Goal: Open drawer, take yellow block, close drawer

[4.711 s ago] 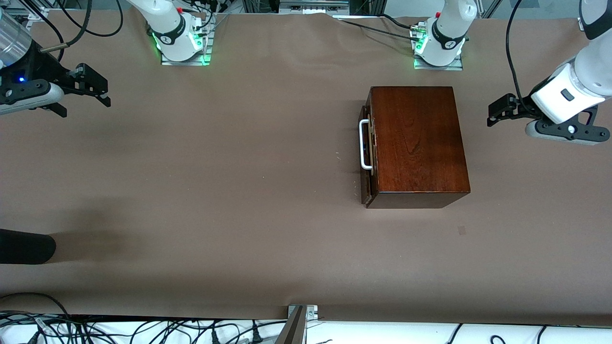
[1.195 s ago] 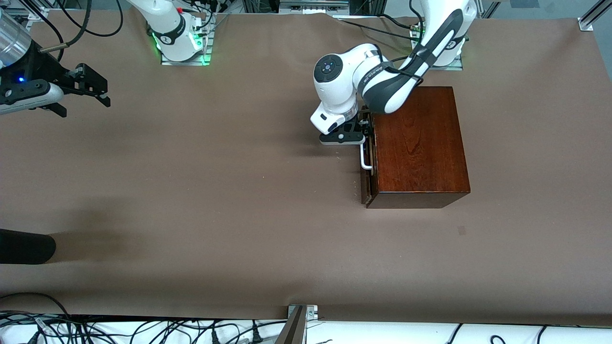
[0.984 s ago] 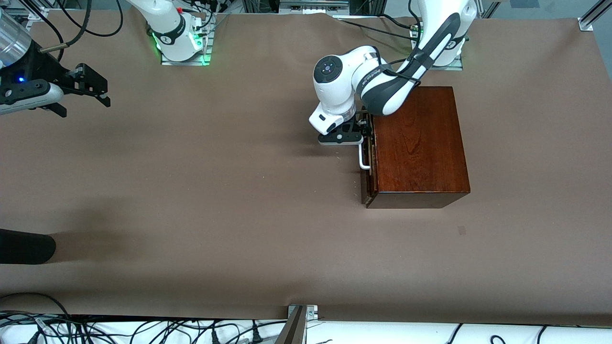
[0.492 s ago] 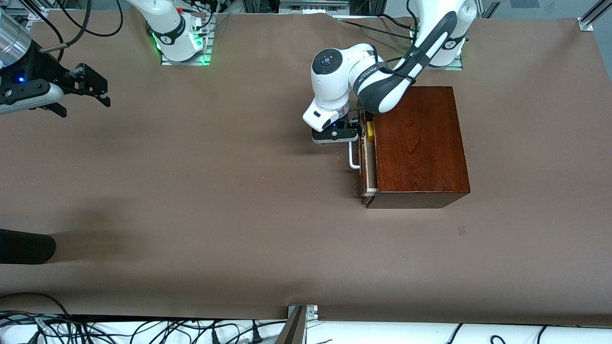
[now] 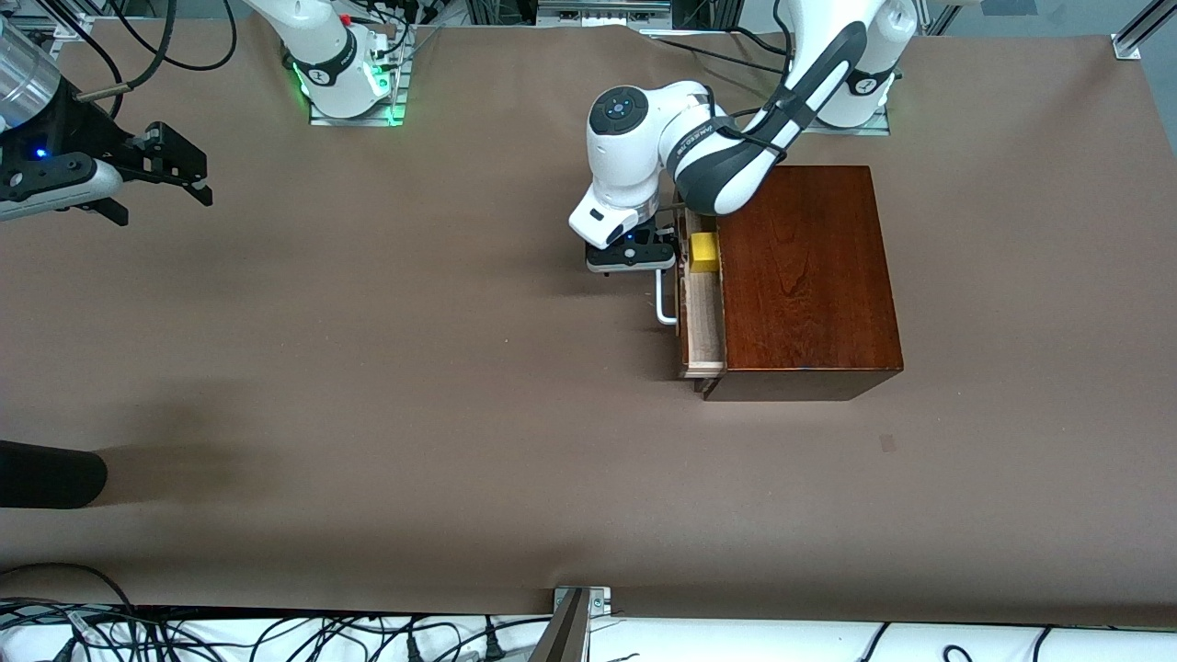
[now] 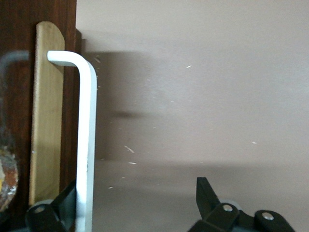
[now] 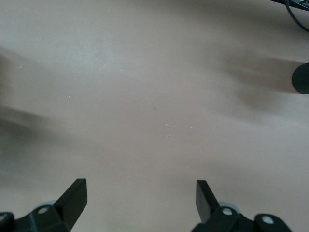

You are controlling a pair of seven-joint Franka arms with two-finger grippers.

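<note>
The glossy mahogany box (image 5: 805, 276) stands near the left arm's base. Its drawer (image 5: 702, 326) of pale wood is pulled partly out toward the right arm's end of the table. The yellow block (image 5: 704, 252) lies in the drawer's farther end, beside the box's edge. My left gripper (image 5: 657, 262) is open, with one finger (image 6: 65, 200) hooked between the white bar handle (image 6: 87, 135) and the dark drawer front (image 6: 14, 72); the other finger is apart over bare table. The handle also shows in the front view (image 5: 664, 311). My right gripper (image 5: 204, 181) is open and empty, waiting at the right arm's end of the table, and also shows in the right wrist view (image 7: 140, 193).
Brown paper covers the table (image 5: 414, 368). A dark rounded object (image 5: 46, 473) pokes in at the right arm's end, nearer the front camera, and shows in the right wrist view (image 7: 301, 77). Cables lie along the front edge (image 5: 276, 634).
The left arm came over from its end of the table, hooked the handle and drew the drawer out toward the right arm's end. The yellow block has come into sight. The right arm has not moved.
</note>
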